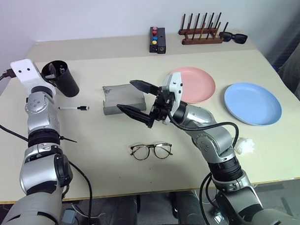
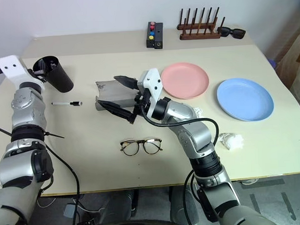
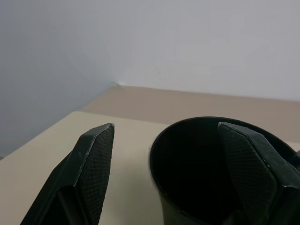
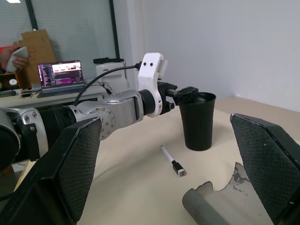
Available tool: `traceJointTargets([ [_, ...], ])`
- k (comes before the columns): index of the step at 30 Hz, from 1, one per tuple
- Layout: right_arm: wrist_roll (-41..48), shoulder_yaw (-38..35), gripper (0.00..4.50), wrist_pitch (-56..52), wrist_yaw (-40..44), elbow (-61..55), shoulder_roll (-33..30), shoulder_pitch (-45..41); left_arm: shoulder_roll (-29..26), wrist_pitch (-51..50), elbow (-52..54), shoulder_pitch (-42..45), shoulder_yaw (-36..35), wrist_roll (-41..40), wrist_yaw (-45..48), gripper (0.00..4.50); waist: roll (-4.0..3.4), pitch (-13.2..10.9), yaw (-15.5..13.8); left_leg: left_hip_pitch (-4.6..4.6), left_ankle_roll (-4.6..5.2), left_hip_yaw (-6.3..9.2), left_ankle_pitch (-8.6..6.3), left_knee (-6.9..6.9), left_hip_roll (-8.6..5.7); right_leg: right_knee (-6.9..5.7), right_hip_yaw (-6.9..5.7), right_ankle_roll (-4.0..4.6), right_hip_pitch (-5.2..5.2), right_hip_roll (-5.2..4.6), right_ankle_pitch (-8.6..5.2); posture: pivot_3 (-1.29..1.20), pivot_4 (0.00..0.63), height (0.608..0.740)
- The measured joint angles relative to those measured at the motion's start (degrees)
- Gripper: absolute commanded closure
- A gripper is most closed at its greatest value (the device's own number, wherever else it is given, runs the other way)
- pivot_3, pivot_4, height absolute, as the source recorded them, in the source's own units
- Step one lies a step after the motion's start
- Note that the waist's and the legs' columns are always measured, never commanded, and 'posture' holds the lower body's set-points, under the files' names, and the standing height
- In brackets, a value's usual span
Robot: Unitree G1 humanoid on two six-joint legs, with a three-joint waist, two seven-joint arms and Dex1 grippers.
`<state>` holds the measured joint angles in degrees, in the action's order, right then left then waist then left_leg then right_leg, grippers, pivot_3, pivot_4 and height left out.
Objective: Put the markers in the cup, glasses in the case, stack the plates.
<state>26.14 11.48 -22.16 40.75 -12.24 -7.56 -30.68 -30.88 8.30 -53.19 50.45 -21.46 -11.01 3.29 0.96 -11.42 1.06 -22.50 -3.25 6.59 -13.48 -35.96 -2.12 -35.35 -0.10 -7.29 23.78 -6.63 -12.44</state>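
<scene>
Part open at the cup's rim, left gripper (image 1: 51, 74) has one finger inside, one outside; cup stands upright on the table. Right gripper (image 1: 138, 99) gapes wide, empty, over the case (image 1: 121, 98). White marker (image 1: 74, 108) lies crosswise, cap toward case. Glasses (image 1: 151, 151) uncased near front edge, pink plate (image 1: 194, 84) and blue plate (image 1: 252, 103) unstacked.

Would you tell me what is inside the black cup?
One finger of the left claw reaches inside the cup, not gripping its rim. The dark interior hides any contents.
</scene>
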Motion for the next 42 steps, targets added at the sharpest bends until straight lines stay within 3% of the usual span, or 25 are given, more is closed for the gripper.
traceJointTargets([
  [8, 0.01, 0.01, 0.00, -0.08, -0.19, -0.34, -0.03, 0.60, 0.01, 0.21, 2.31, -0.71, -0.30, -1.87, 2.17, 0.91, 0.00, 0.00, 0.05, -0.01, 0.00, 0.00, 0.00, 0.00, 0.00, 0.01, 0.00, 0.00, 0.01, 0.00, 0.00, 0.00, 0.150, 0.739],
  [10, 0.00, 0.00, 0.00, -0.07, -0.35, -0.50, -0.11, 0.60, -0.06, 1.11, 7.30, -2.18, -0.29, -3.27, 6.04, 0.91, 0.00, 0.00, 0.05, -0.01, 0.00, 0.00, 0.00, 0.02, 0.00, 0.02, 0.00, 0.00, 0.01, 0.00, 0.00, 0.00, 0.150, 0.739],
  [13, -0.02, -0.25, 0.00, -0.07, -0.48, -0.58, -0.55, 0.60, -2.19, 0.08, 15.72, -6.69, 0.30, -5.46, 14.26, 0.03, 0.00, -0.01, 0.44, 0.00, 0.00, -0.02, 0.00, 0.06, 0.01, 0.01, 0.03, 0.01, 0.04, -0.01, 0.00, 0.00, 0.150, 0.739],
  [20, -0.03, -1.86, 0.00, -0.03, -0.40, -0.41, -2.11, 0.48, -10.37, -14.55, 32.59, -18.93, 3.32, -11.81, 34.49, 0.03, -0.01, -0.01, 1.14, 0.00, 0.00, 0.00, 0.00, 0.07, 0.03, 0.00, 0.03, 0.04, 0.04, 0.00, -0.01, 0.00, 0.150, 0.739],
  [24, -0.03, -1.93, 0.00, -0.02, -0.23, -0.36, -2.40, 0.46, -14.54, -21.69, 35.88, -21.30, 6.63, -12.23, 42.05, 0.03, -0.03, -0.02, 1.32, 0.00, 0.00, 0.01, 0.00, 0.07, 0.03, -0.01, 0.03, 0.04, 0.05, 0.01, -0.02, 0.00, 0.150, 0.739],
  [29, -0.03, -1.99, 0.00, -0.01, -0.09, -0.33, -2.56, 0.48, -19.12, -27.65, 32.82, -21.20, 11.92, -10.07, 49.71, 0.03, -0.04, -0.03, 1.44, 0.00, 0.00, 0.00, 0.00, 0.12, 0.03, -0.02, 0.03, 0.04, 0.10, 0.02, -0.02, 0.00, 0.150, 0.739],
  [34, -0.02, -2.53, 0.00, 0.01, -0.04, -0.35, -2.74, 0.62, -21.80, -27.47, 22.36, -16.90, 19.36, -3.00, 56.17, 0.03, -0.03, -0.02, 1.42, -0.02, 0.01, -0.01, 0.00, 0.16, 0.04, -0.04, 0.03, 0.04, 0.16, 0.05, -0.03, 0.00, 0.150, 0.739],
  [42, -0.03, -2.64, 0.00, -0.04, -0.12, -0.56, -2.74, 1.13, -21.09, -22.43, 2.11, -0.82, 29.27, 9.14, 62.98, 0.03, -0.01, -0.02, 1.30, -0.10, 0.01, -0.03, 0.01, 0.11, 0.04, -0.10, 0.03, 0.02, 0.21, 0.06, -0.03, 0.00, 0.150, 0.739],
])
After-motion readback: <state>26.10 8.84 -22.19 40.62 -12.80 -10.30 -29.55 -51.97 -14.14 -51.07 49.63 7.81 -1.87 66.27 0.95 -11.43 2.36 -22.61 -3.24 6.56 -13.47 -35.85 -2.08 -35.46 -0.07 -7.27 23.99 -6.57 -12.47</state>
